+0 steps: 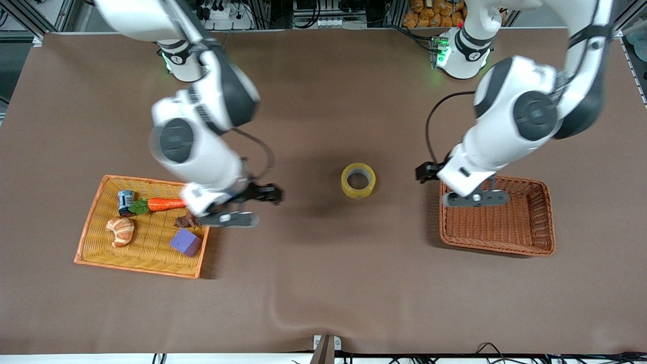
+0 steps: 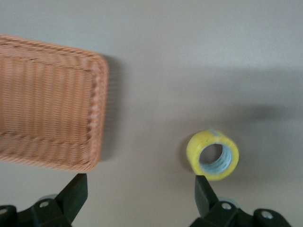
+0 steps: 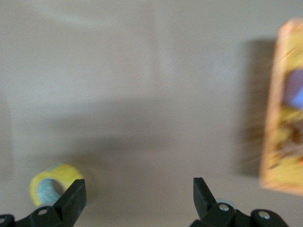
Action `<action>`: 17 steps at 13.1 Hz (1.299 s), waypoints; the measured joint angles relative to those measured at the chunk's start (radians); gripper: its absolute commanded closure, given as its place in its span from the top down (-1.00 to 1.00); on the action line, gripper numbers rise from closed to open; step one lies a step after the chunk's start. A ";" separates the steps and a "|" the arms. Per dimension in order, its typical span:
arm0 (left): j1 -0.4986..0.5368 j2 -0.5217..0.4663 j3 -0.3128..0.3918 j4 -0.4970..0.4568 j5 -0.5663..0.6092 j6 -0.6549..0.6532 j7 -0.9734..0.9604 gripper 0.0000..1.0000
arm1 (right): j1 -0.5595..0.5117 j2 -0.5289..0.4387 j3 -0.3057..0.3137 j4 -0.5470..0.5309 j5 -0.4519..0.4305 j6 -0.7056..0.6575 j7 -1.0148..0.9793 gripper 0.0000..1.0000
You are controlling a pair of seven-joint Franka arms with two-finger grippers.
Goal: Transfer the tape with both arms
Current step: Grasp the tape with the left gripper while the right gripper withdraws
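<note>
- The tape (image 1: 358, 180) is seen flat on the brown desk (image 1: 323, 283), between two baskets.
- The left pincer (image 2: 138, 195) is held wide open and empty over the desk beside the brown basket (image 1: 498, 217).
- The right pincer (image 3: 138, 195), spread wide and empty, is seen over the desk beside the orange basket (image 1: 91, 237).

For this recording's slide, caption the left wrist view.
Open left gripper above the table, yellow tape by one fingertip, empty wicker basket nearby.

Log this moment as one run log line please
tape: on table between baskets, free | left gripper: open, empty, over brown basket edge | right gripper: open, empty, beside yellow basket
</note>
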 measured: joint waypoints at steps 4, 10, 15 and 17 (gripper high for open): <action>-0.070 0.043 -0.016 -0.142 0.000 0.171 -0.008 1.00 | -0.179 -0.093 -0.002 -0.103 -0.001 -0.006 -0.280 1.00; -0.200 0.201 -0.022 -0.163 0.000 0.321 -0.048 1.00 | -0.399 -0.264 -0.018 -0.137 -0.130 -0.232 -0.397 1.00; -0.232 0.265 -0.016 -0.152 0.036 0.385 -0.058 1.00 | -0.407 -0.404 -0.026 -0.129 -0.190 -0.404 -0.379 1.00; -0.221 0.269 -0.012 -0.152 0.045 0.385 -0.058 0.80 | -0.412 -0.440 -0.027 -0.130 -0.191 -0.412 -0.382 1.00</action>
